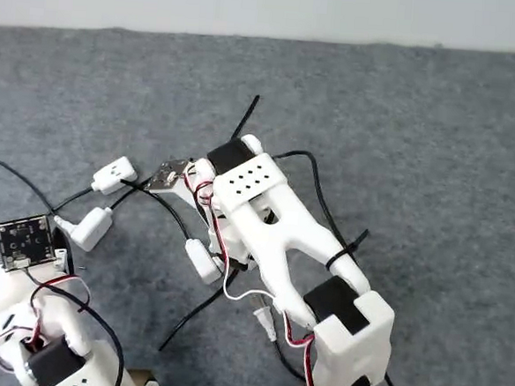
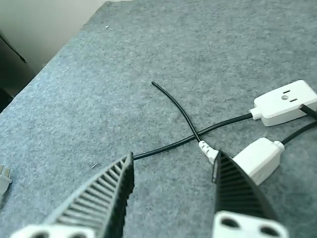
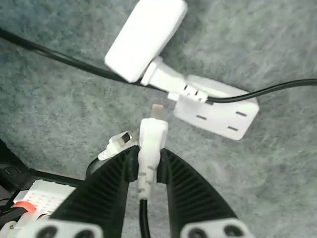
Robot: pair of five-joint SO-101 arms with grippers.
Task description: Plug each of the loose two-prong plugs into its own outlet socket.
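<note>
**Right gripper holds a plug just short of a socket**

The right gripper (image 3: 148, 153) is closed firmly on a white two-prong plug (image 3: 152, 131). The prongs point forward, close to a white outlet socket (image 3: 218, 111) that lies on the grey carpet (image 3: 59, 109). Just beyond it lies a second socket block (image 3: 146, 34), which appears to have another plug (image 3: 163, 77) already seated.

This looks like the insertion step. The next move calls for squaring the prongs to a pair of slots, then pushing straight in.

The left gripper (image 2: 173, 156) hovers partly open and empty over a black cable (image 2: 173, 106).
</note>
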